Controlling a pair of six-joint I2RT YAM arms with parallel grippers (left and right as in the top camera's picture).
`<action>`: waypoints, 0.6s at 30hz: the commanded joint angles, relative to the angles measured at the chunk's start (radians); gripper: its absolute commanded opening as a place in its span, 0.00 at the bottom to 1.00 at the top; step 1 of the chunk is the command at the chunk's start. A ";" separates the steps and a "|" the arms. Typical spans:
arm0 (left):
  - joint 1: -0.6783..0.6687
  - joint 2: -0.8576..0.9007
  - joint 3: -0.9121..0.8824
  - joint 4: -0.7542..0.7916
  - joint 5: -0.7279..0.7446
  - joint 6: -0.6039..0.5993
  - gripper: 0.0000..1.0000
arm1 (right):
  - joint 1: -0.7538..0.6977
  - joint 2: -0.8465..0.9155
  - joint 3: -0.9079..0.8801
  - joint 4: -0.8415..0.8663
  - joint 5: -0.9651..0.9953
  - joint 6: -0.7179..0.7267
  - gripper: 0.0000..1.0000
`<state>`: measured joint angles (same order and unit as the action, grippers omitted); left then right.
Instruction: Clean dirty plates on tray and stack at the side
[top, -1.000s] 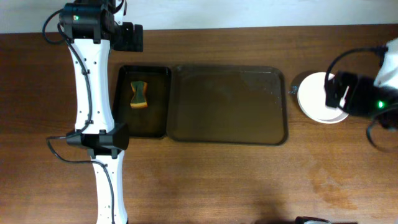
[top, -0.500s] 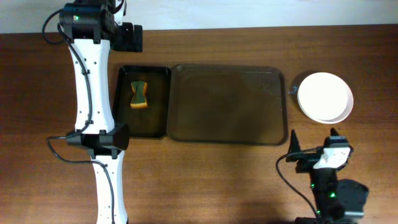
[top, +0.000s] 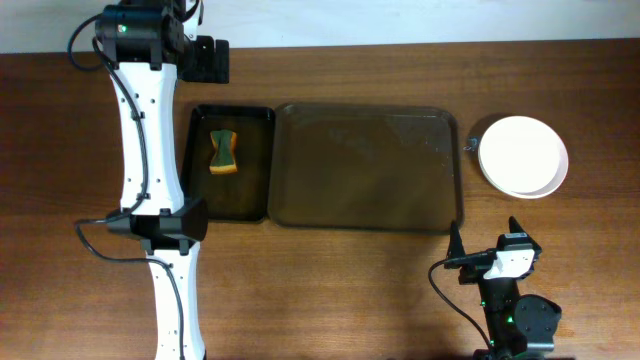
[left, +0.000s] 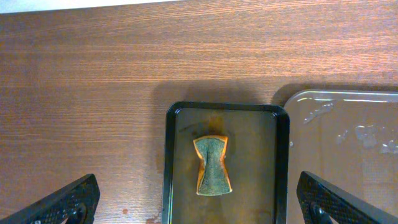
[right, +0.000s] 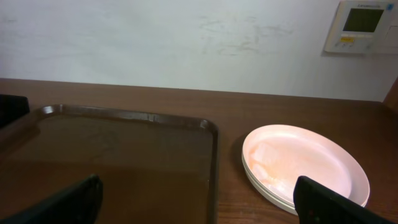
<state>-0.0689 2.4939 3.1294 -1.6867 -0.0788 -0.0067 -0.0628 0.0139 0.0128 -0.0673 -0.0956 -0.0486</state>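
The white plates (top: 523, 155) sit stacked on the table right of the large dark brown tray (top: 365, 168), which holds nothing. In the right wrist view the stack (right: 303, 163) shows a faint orange tint on top, beside the tray (right: 124, 155). My right gripper (top: 487, 258) is open and empty, low at the front right of the table, below the stack. My left gripper (top: 208, 58) is open and empty at the back left, above the small black tray (left: 221, 162).
A green and orange sponge (top: 224, 152) lies in the small black tray (top: 232, 163) left of the big tray; it also shows in the left wrist view (left: 212, 164). A wall panel (right: 363, 25) hangs at the back right.
My right arm left the plate stack and drew back to the front right of the table. The stack is now uncovered. The left arm has not moved.
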 joint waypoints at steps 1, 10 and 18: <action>0.002 -0.008 0.003 0.001 -0.004 0.008 1.00 | 0.011 -0.006 -0.007 -0.003 0.002 0.004 0.98; 0.002 -0.008 0.003 0.001 -0.004 0.008 1.00 | 0.011 -0.006 -0.007 -0.003 0.002 0.004 0.98; 0.002 -0.018 0.003 0.006 -0.006 0.008 1.00 | 0.011 -0.006 -0.007 -0.003 0.002 0.004 0.98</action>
<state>-0.0689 2.4939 3.1294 -1.6867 -0.0864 -0.0067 -0.0628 0.0139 0.0128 -0.0673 -0.0959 -0.0490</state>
